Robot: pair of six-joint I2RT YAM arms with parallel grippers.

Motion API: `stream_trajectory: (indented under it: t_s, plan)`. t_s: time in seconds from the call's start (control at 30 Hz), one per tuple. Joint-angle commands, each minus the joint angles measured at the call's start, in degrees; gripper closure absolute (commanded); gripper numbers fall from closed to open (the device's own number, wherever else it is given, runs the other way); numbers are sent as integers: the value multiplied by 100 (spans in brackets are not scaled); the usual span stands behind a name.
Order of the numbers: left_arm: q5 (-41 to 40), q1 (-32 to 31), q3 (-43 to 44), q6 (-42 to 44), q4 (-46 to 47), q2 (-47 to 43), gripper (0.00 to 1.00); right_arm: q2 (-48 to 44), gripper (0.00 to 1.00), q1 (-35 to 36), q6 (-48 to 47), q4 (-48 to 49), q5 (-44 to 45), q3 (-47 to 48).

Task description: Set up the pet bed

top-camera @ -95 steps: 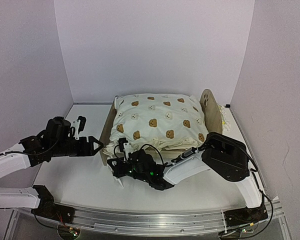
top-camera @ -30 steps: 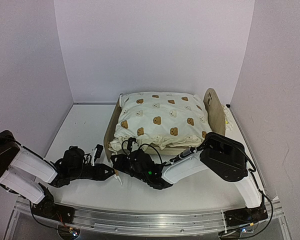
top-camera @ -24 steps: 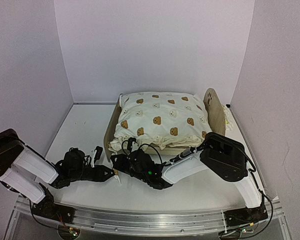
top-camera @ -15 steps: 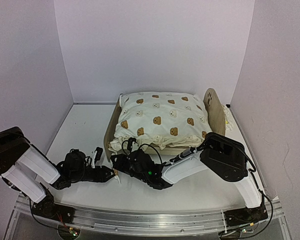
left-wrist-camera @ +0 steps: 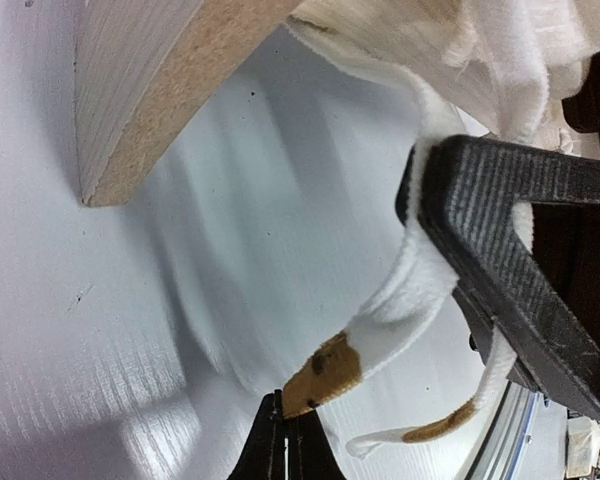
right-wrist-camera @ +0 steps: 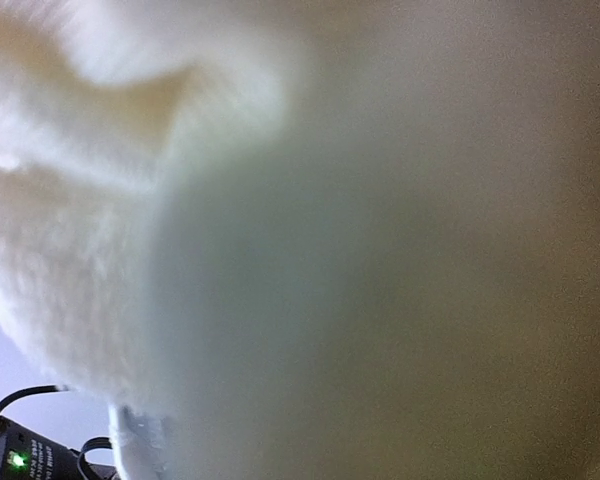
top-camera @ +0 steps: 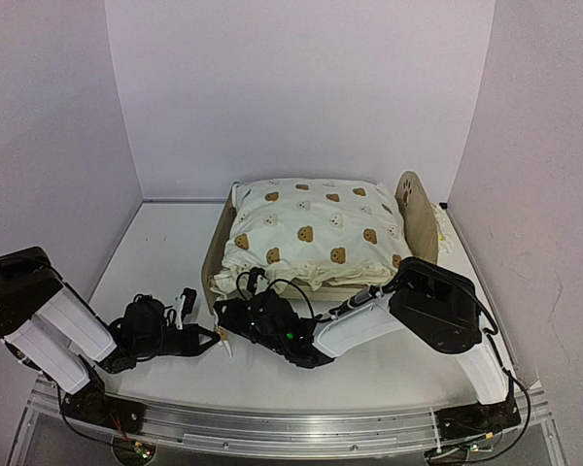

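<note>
The pet bed stands mid-table on its light-wood end boards, with the cream bear-print cushion piled on it. A cream fabric corner with a brown patch hangs out at the bed's near left. My left gripper lies low on the table, shut, with the brown tip of that corner pinched at its fingertips. My right gripper sits just above; one of its black fingers clamps the same cream strip. Cream fabric fills the right wrist view and hides its jaws. The end board's edge shows at upper left in the left wrist view.
A small pale pillow lies behind the bed's right end board. Lilac walls close in on three sides. The metal rail with both arm bases runs along the near edge. The right arm's body lies across the table in front of the bed.
My left gripper has closed on the brown tip of the fabric corner, and its arm has settled lower and slightly right. The right arm, bed and cushion have stayed put.
</note>
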Motion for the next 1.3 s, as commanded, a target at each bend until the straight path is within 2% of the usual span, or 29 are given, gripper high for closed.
stream_trajectory:
  t_s: [0.0, 0.1, 0.2, 0.3, 0.4, 0.53, 0.73, 0.83, 1.07, 1.27]
  plan:
    - [3, -30, -117, -43, -167, -618, 100, -15, 100, 29, 199, -299, -1, -35]
    - [-8, -37, -128, -71, -971, -1244, 100, -25, 97, 29, 59, -299, -73, -139]
    - [-107, -38, -70, -20, -1830, -1956, 100, -24, 71, 29, -248, -389, -315, -160]
    - [-189, -39, -3, 81, -2374, -2409, 100, -4, 62, 29, -419, -507, -536, -154]
    - [-281, -38, 65, 137, -2609, -2471, 100, -31, 54, 29, -678, -566, -876, -98]
    - [-246, -44, 88, 91, -2546, -2129, 100, -236, 48, 38, -1097, -784, -1261, -124]
    - [2, -40, 167, 25, -2139, -1485, 100, -774, 41, 117, -1884, -1131, -1346, -565]
    - [69, -37, 247, 25, -2115, -1344, 100, -1060, 41, 171, -2096, -1362, -1254, -827]
    - [232, -45, 408, -20, -2545, -1659, 100, -1403, 55, 398, -2604, -1806, -723, -1172]
    - [281, -46, 520, 62, -3309, -2185, 100, -1026, 55, 398, -2921, -1790, -666, -829]
